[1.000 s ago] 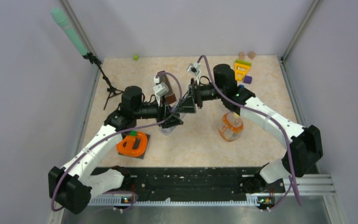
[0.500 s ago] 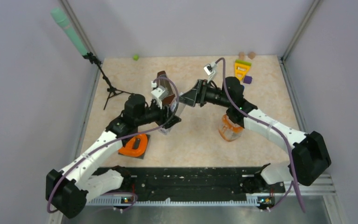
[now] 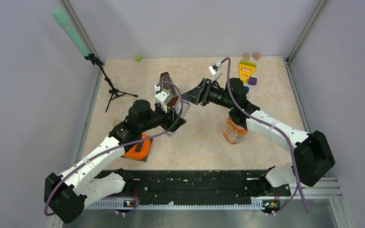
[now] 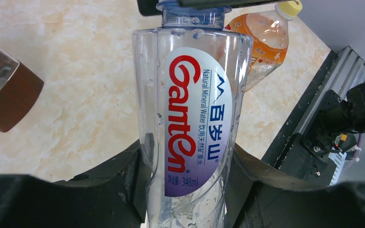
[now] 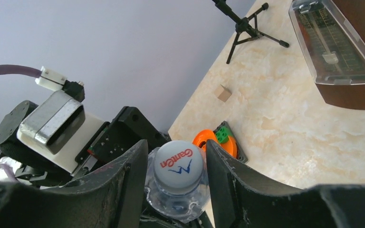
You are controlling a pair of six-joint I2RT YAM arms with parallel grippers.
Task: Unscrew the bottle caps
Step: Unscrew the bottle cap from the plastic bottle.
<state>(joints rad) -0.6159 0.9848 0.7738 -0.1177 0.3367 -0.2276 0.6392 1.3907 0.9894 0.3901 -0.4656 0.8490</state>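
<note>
Near the middle of the marbled beige table (image 3: 204, 137), with a black tripod microphone stand (image 3: 110, 88) toward its 10 o'clock, a slim, clear plastic labelled bottle (image 4: 192, 95) is clamped around its lower body by the left gripper (image 4: 187, 156), whose two black fingers are pressed against opposite sides of the droplet-beaded wall. In the left wrist view the bottle's long axis runs up the picture, side-on to the lens, neck toward 12 o'clock, with the glossy white-to-lilac label and its red lettering facing the camera. From overhead the axis is seen slanting from base at 7 o'clock to neck at 1 o'clock; whether it is upright or leaning cannot be told. A brown, wedge-shaped metronome (image 5: 337, 52) with a clear cover is set just at the bottle's 12 o'clock. The round white cap (image 5: 178, 167), smooth-topped and printed with a red and blue logo, is seated on the neck and closely flanked by the black fingers of the right gripper (image 5: 176, 148); whether it is pinched or merely bracketed cannot be told. At the bottle's 3 o'clock the squat orange-tinted bottle (image 4: 261, 42) is stood apart, its yellow cap (image 4: 290, 7) on.
</note>
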